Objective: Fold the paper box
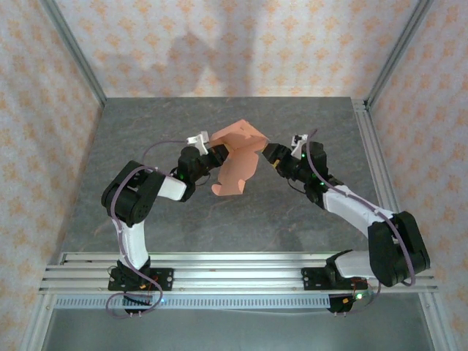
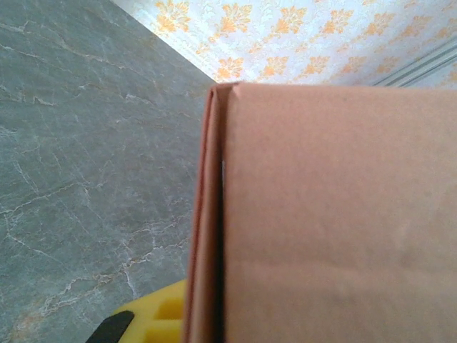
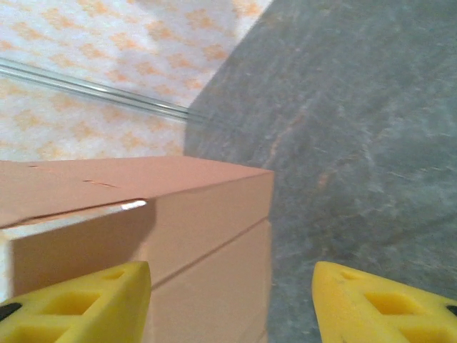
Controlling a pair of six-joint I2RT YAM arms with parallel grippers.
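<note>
Paper box (image 1: 238,157) part-formed with side walls creased up, held aloft clamped by left gripper (image 1: 212,151); right gripper (image 3: 230,277) spread wide beside it; lower flap not yet closed

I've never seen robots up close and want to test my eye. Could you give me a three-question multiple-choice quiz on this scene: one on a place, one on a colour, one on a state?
1. Where is the paper box?
A) between the two arms' jaws
B) on the metal rail by the bases
C) against the back wall

2. What colour is it?
A) blue
B) salmon-orange
C) white

3. How do the right arm's jaws stand?
A) shut tight
B) open, yellow pads wide apart
C) clamped on a cable

Answers: 1 A, as the top view shows both arms meeting at it. 2 B, as every view shows that colour. 3 B, as the right wrist view shows a wide gap between the pads.
</note>
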